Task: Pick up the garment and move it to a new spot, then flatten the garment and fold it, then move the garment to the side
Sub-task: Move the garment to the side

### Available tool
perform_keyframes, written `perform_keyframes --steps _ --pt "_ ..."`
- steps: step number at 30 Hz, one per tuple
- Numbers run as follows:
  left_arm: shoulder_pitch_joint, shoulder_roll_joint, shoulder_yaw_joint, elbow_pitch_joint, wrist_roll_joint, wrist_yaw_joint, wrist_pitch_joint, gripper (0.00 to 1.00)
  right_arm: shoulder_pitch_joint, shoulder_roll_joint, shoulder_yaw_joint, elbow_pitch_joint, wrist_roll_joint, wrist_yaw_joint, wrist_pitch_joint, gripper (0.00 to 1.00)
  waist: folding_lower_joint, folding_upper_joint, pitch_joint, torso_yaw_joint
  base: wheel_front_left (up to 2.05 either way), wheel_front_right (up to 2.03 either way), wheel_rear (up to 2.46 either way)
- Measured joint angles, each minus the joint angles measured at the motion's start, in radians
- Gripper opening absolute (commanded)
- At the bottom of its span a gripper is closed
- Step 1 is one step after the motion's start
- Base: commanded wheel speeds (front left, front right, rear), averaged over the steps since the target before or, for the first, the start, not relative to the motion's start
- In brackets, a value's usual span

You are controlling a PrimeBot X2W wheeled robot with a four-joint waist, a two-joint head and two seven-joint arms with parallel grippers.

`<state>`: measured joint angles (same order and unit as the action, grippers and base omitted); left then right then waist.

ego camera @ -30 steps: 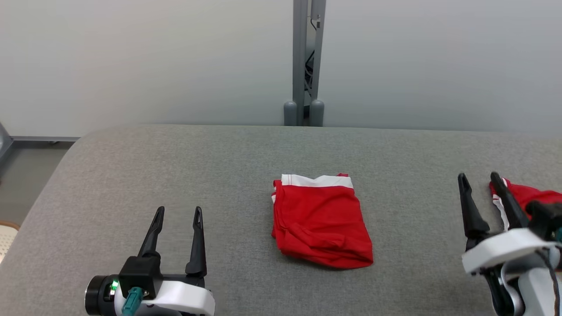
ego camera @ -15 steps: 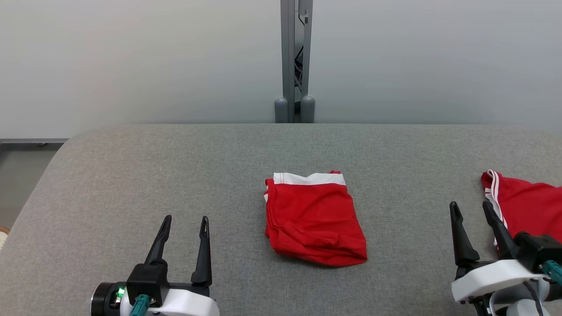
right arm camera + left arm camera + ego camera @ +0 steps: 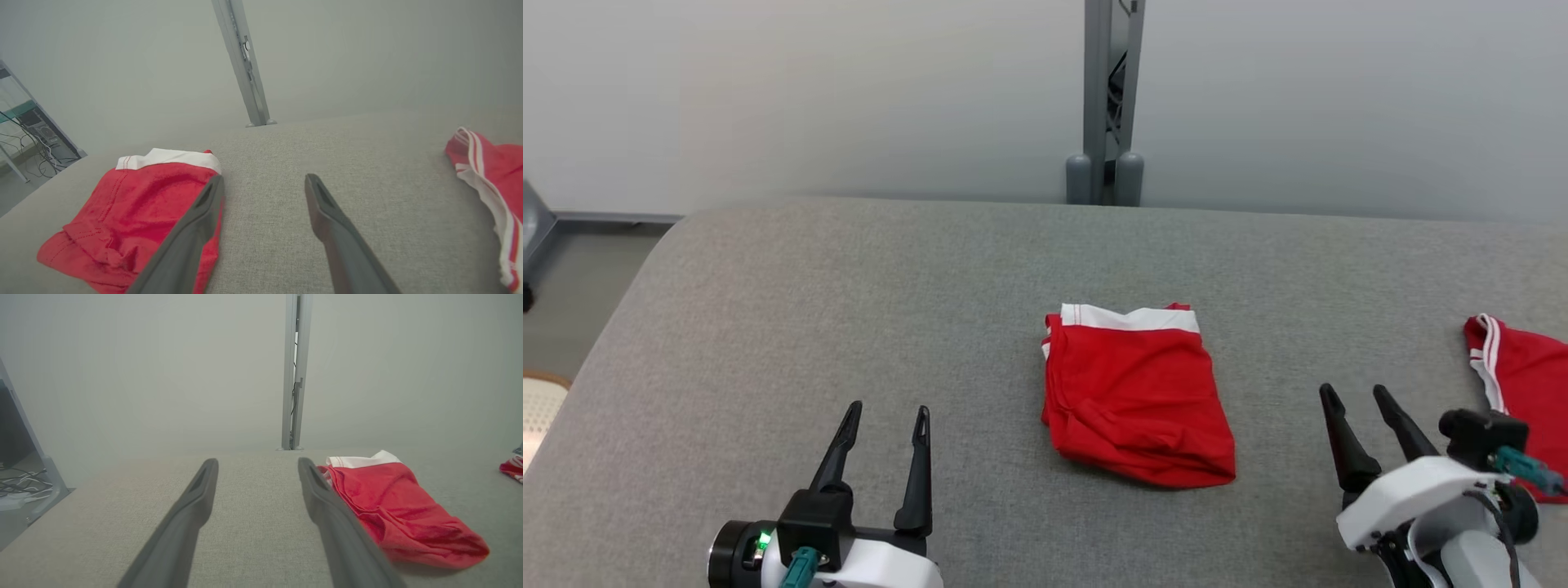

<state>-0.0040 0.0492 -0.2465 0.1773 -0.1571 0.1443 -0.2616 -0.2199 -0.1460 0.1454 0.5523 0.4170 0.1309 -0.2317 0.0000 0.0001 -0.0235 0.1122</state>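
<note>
Centrally on the grey cloth-covered surface lies the folded red garment, a compact rectangle with its white waistband along the far edge and a rumpled, thicker fold along the near edge. It rests flat and nothing touches it.

The left pincer hovers at the lower left, well apart from the garment, its two dark fingers spread and empty, pointing toward the back wall. In the left wrist view the left pincer frames bare grey cloth, with the folded red garment just beyond its right finger.

The right pincer sits at the lower right, likewise released and holding nothing, between the folded piece and a second red garment with white stripes that lies at the surface's right edge. In the right wrist view the right pincer shows grey cloth in its gap, the folded red garment to the left and the second red garment to the right.

A grey metal post stands behind the surface against the wall.
</note>
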Motion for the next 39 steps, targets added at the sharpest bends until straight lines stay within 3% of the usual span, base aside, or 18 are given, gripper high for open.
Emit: perform_keyframes --steps 12,19,30,31,32,33,39 --pt "-0.056 0.000 -0.047 0.013 0.019 -0.016 0.000 1.00 -0.184 -0.132 0.288 0.085 0.490 0.000 0.248 1.00 0.0000 0.0000 0.109 0.079 0.00 0.00 0.00" --pt "-0.106 0.000 -0.061 0.003 0.021 -0.011 0.000 1.00 -0.284 -0.196 0.447 0.135 0.635 0.000 0.328 1.00 0.0000 0.0000 0.186 0.143 0.00 0.00 0.00" --pt "-0.123 0.000 -0.094 -0.016 0.018 -0.002 0.000 1.00 -0.384 -0.242 0.597 0.171 0.747 0.000 0.318 0.98 0.0000 0.0000 0.232 0.197 0.00 0.00 0.00" --pt "-0.124 0.000 -0.097 -0.016 0.021 -0.002 0.000 1.00 -0.390 -0.245 0.611 0.172 0.758 0.000 0.314 0.42 0.0000 0.0000 0.233 0.199 0.00 0.00 0.00" --pt "-0.125 0.000 -0.099 -0.016 0.022 -0.002 0.000 1.00 -0.396 -0.248 0.626 0.170 0.764 0.000 0.312 0.08 0.0000 0.0000 0.234 0.200 0.00 0.00 0.00" --pt "-0.125 0.000 -0.100 -0.016 0.022 -0.001 0.000 1.00 -0.400 -0.252 0.640 0.170 0.770 0.000 0.309 0.00 0.0000 0.0000 0.235 0.201 0.00 0.00 0.00" --pt "-0.125 0.000 -0.105 -0.013 0.022 0.004 0.000 1.00 -0.418 -0.271 0.719 0.169 0.800 0.000 0.271 0.00 0.0000 0.0000 0.231 0.195 0.00 0.00 0.00"
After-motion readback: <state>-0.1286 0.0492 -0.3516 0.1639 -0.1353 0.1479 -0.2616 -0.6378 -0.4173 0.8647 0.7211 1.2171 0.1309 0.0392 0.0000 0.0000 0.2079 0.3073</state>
